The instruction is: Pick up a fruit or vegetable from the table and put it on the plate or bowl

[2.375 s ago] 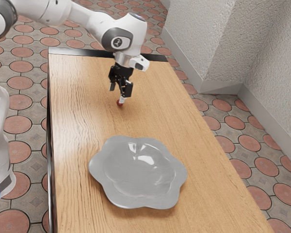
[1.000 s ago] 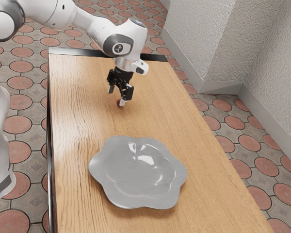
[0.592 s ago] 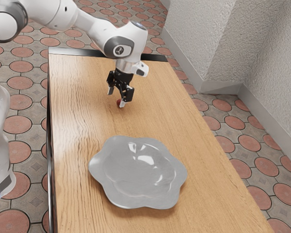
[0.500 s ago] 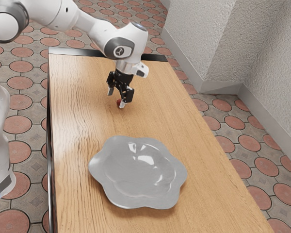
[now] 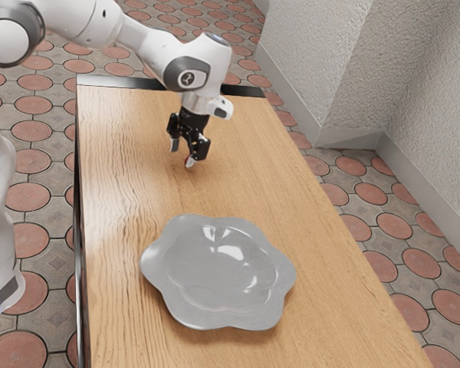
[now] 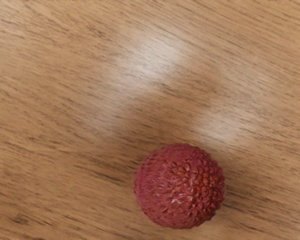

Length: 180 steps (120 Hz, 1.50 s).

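The hand (image 5: pixel 188 156) hangs over the far part of the wooden bench (image 5: pixel 123 176). A small red, bumpy fruit (image 5: pixel 188 162) peeks out at its tip, mostly hidden. The hand does not grip the fruit. In the wrist view the fruit (image 6: pixel 180 186) shows whole against bench grain. The grey scalloped plate (image 5: pixel 218 271) lies well apart.

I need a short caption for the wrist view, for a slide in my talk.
A red, bumpy lychee seen from above against the wood-grain table.
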{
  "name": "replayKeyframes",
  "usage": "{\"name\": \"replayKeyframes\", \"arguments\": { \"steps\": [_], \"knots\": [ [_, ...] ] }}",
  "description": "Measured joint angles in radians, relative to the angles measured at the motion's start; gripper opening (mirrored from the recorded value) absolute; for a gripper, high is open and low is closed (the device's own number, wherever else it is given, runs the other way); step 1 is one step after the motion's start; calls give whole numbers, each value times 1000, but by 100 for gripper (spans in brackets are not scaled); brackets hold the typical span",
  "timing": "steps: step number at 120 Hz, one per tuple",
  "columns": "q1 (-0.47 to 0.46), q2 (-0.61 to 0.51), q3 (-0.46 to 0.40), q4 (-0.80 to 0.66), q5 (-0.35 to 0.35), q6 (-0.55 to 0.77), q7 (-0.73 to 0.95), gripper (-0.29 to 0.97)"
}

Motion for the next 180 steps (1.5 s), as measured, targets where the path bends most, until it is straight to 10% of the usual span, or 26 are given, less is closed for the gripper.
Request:
{"name": "replayKeyframes", "arguments": {
  "steps": [77,154,180],
  "knots": [
    [-20,36,8,8,-6,42,3,46],
    [-39,33,6,23,-10,63,2,15],
    [-251,26,-10,190,-13,-6,3,15]
  ]
}}
